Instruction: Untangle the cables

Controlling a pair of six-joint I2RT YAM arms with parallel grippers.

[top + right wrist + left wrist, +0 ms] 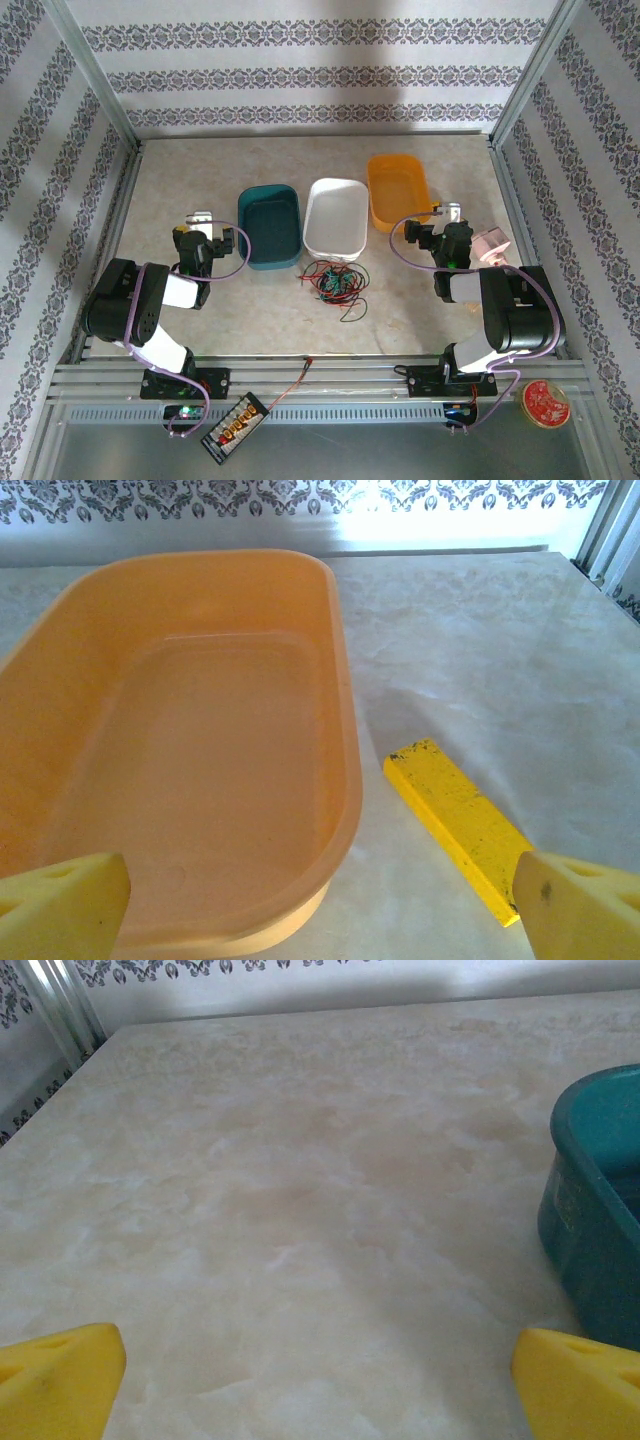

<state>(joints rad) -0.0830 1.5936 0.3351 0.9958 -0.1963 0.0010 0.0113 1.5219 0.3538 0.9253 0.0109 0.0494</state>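
Both sets of jaws are spread wide with nothing in them. The left gripper [320, 1380] is over bare table with the teal tray [590, 1210] just off its right finger, and the right gripper [320, 900] faces the orange tray [180, 740]. The cables [335, 282] sit in one knot between the two, well apart from either. I'd swing one arm inward, pinch a single loose outer strand and pull slowly. No writing I can actually read anywhere.
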